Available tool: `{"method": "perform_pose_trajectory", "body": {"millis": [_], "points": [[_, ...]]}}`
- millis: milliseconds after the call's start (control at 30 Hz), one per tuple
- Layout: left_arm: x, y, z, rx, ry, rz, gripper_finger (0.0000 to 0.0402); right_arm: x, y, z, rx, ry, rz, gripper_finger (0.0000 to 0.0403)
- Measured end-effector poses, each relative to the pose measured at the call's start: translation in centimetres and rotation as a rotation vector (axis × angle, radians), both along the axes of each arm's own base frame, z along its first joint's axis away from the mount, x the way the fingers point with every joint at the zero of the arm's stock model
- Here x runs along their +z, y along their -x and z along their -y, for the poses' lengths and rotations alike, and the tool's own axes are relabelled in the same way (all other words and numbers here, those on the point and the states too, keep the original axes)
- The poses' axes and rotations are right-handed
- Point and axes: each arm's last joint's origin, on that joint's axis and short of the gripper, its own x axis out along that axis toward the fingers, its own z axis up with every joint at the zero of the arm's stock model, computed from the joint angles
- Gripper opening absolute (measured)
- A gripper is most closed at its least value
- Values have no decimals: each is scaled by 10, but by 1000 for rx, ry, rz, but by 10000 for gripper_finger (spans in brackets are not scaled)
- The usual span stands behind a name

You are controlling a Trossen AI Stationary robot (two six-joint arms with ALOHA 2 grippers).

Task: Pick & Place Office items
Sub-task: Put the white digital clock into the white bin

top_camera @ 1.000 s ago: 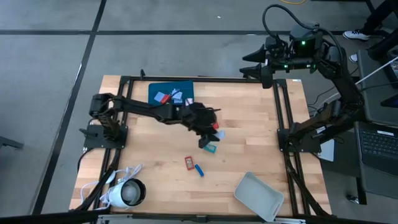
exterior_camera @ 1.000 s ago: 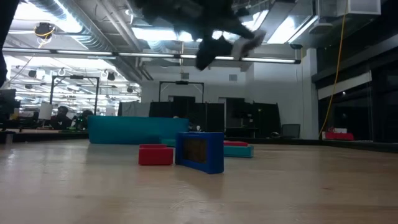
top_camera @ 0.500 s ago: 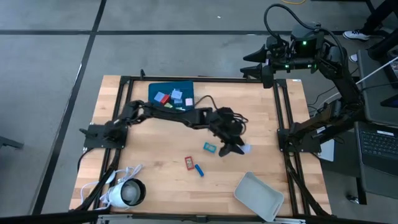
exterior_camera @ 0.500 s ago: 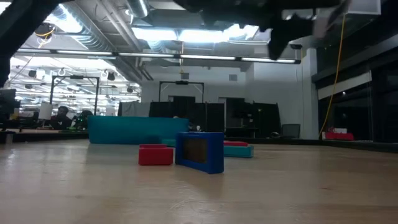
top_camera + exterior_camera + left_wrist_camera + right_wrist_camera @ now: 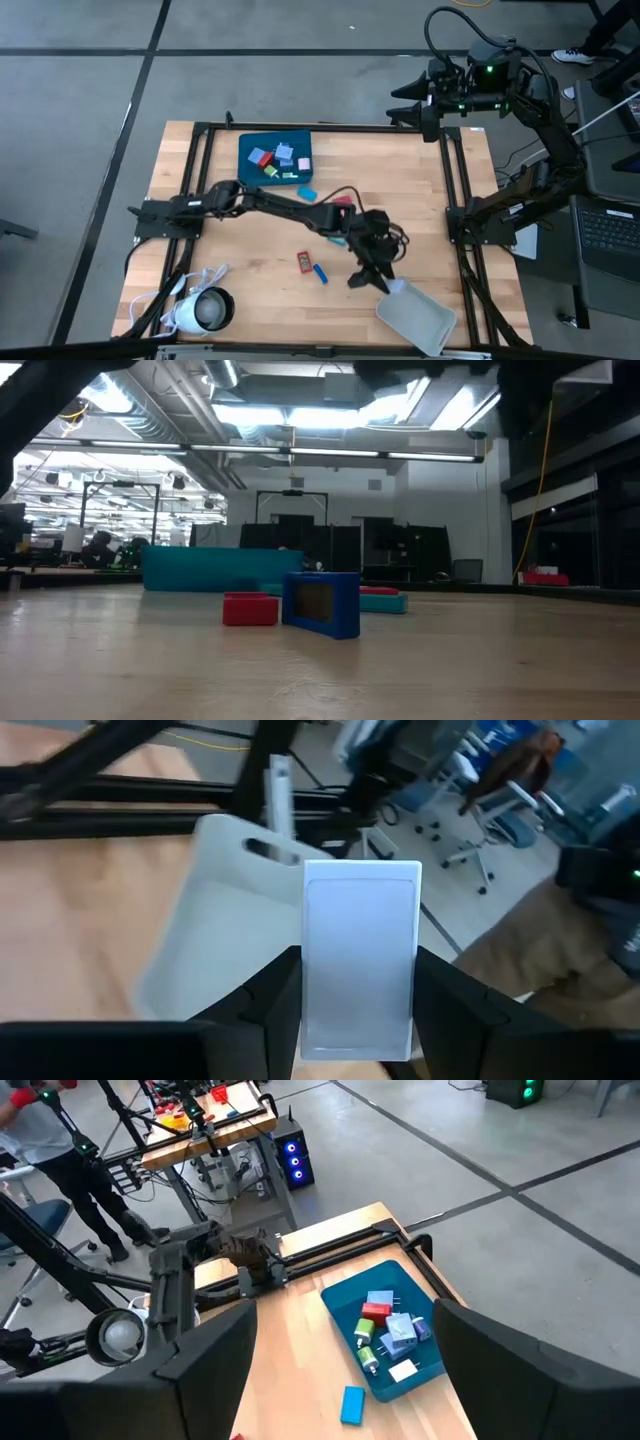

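Jaws on my left gripper [image 5: 358, 1020] are clamping a white piece [image 5: 360, 955] over the grey tray [image 5: 415, 315], lower right of the high view; my right gripper [image 5: 400, 103] is gaping wide at upper right.

Open wood left of the grey tray [image 5: 420, 320], beyond 2 small blocks [image 5: 311, 266].

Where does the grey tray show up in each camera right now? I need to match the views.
High view: grey tray at the table's near right corner, the left gripper at its edge.
Low view: not in it.
Left wrist view: grey tray behind the held white piece.
Right wrist view: not in it.
Shared landmark: the left gripper.
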Motion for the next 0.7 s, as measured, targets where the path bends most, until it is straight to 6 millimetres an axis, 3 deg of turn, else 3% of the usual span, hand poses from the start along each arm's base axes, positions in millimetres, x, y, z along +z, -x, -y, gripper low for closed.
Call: {"method": "perform_pose_trajectory", "body": {"millis": [167, 333, 700], "points": [[-1, 1, 19, -6, -8, 27, 149, 0, 0, 0, -23, -43, 7, 303], [-7, -7, 22, 37, 31, 61, 149, 0, 0, 0, -40, -82, 12, 303], [-68, -27, 27, 89, 142, 4, 149, 1, 0, 0, -54, -114, 25, 304]]}}
